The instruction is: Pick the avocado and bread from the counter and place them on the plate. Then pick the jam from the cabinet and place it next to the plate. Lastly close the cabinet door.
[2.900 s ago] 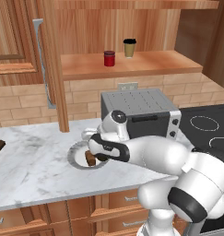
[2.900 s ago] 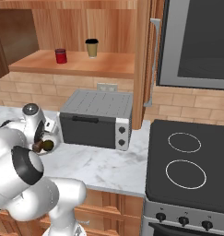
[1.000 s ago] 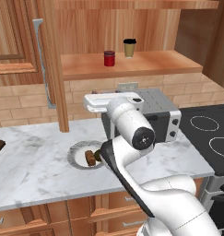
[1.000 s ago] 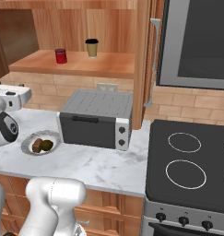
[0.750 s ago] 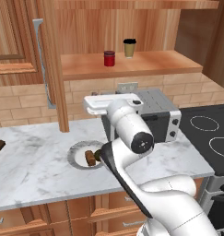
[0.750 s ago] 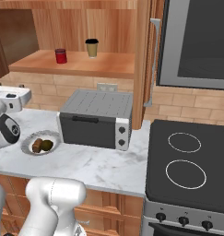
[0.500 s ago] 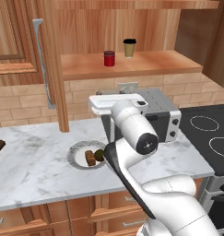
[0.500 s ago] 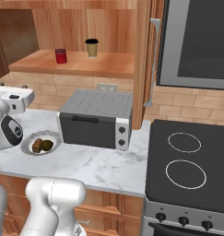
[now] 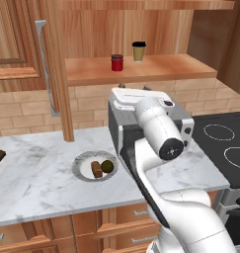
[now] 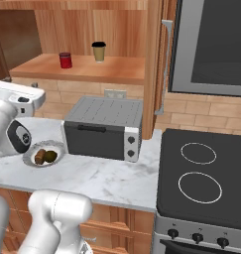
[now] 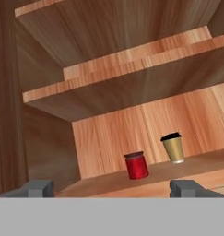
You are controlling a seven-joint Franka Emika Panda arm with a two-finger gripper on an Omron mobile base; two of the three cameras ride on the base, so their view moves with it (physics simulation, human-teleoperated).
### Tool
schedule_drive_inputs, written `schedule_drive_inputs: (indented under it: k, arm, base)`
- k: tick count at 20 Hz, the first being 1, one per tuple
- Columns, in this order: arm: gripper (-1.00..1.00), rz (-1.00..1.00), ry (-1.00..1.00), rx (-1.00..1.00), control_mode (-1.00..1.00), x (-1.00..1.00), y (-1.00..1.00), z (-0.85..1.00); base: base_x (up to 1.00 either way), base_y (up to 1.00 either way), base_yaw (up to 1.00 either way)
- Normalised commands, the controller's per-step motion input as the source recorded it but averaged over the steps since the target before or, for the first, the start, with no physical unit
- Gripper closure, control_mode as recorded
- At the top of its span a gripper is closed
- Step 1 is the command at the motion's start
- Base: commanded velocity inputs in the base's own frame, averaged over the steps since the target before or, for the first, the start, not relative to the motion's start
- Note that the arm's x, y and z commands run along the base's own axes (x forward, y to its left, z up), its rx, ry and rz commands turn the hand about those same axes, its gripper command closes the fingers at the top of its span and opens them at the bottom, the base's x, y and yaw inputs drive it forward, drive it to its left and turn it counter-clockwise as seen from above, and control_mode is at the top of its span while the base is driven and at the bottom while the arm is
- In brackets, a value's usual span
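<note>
From the left base view we see the plate [image 9: 84,162], grey-rimmed with a white centre, lying on the white marble tabletop [image 9: 32,173]. On it the brown oblong bread [image 9: 96,169] lies just beside the dark olive avocado [image 9: 107,165]. The jam [image 9: 117,62], a small red jar with a dark lid, stands on the cabinet [image 9: 141,69] shelf near a tan paper cup [image 9: 138,51]; the cabinet door [image 9: 55,69] stands open.

From the right base view we find the plate [image 10: 30,151] left of the toaster oven [image 10: 103,128], the jam [image 10: 65,60] on the shelf above.

In the hand view the jam [image 11: 137,165] stands upright left of the cup [image 11: 173,147], between the gripper [image 11: 113,188] tips; its jaws are spread wide and hold nothing.
</note>
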Motion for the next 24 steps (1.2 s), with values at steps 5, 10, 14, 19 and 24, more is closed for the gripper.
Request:
schedule_drive_inputs:
  k: [5,10,14,19,24]
  arm:
    - [-1.0,-0.07,-0.04,0.02,-1.0,0.09,-0.2,0.15]
    - [-1.0,-0.08,0.0,0.01,-1.0,0.35,-0.13,0.16]
    - [-1.0,-0.05,0.0,0.01,-1.0,0.5,-0.11,0.1]
    - [-1.0,0.0,0.01,0.0,-1.0,0.47,-0.04,0.01]
    - [-1.0,-0.01,0.01,0.0,-1.0,0.39,0.0,0.0]
  base:
    - [0.0,0.0,0.0]
    - [0.0,0.0,0.0]
    - [0.0,0.0,0.0]
    - [0.0,0.0,0.0]
    - [0.0,0.0,0.0]
